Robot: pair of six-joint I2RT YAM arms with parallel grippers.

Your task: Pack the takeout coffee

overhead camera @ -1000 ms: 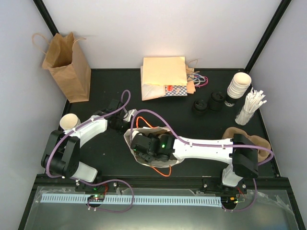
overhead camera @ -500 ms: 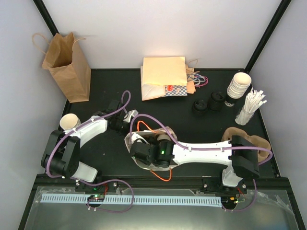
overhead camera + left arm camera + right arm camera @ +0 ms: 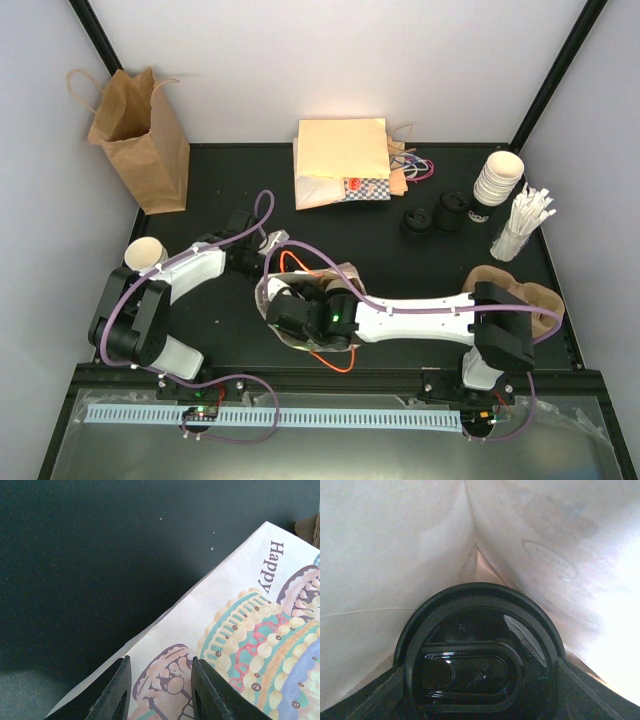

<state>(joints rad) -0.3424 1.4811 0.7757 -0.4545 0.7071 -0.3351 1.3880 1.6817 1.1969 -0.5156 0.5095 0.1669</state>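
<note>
The takeout coffee (image 3: 475,665) shows only its round black lid, filling the lower half of the right wrist view. My right gripper (image 3: 480,682) is shut on it, a finger on each side, deep inside a white gift bag (image 3: 395,555). From above, that gripper (image 3: 300,312) lies in the mouth of the bag (image 3: 263,290), which stands upright on the black table. My left gripper (image 3: 258,250) hovers at the bag's upper-left corner. Its fingers (image 3: 117,690) stand apart over the bag's cake-printed face (image 3: 250,630), pinching nothing.
An upright brown paper bag (image 3: 140,135) stands at the back left, flat bags (image 3: 340,160) at the back centre. Loose black lids (image 3: 430,218), stacked cups (image 3: 498,180) and white sticks (image 3: 520,225) sit at right. A cardboard carrier (image 3: 535,300) lies by the right arm, a lidless cup (image 3: 146,254) at left.
My right gripper has pushed left, deeper into the gift bag, with the coffee. The bag's mouth has shifted slightly left. My left gripper's fingers have drawn closer together.
</note>
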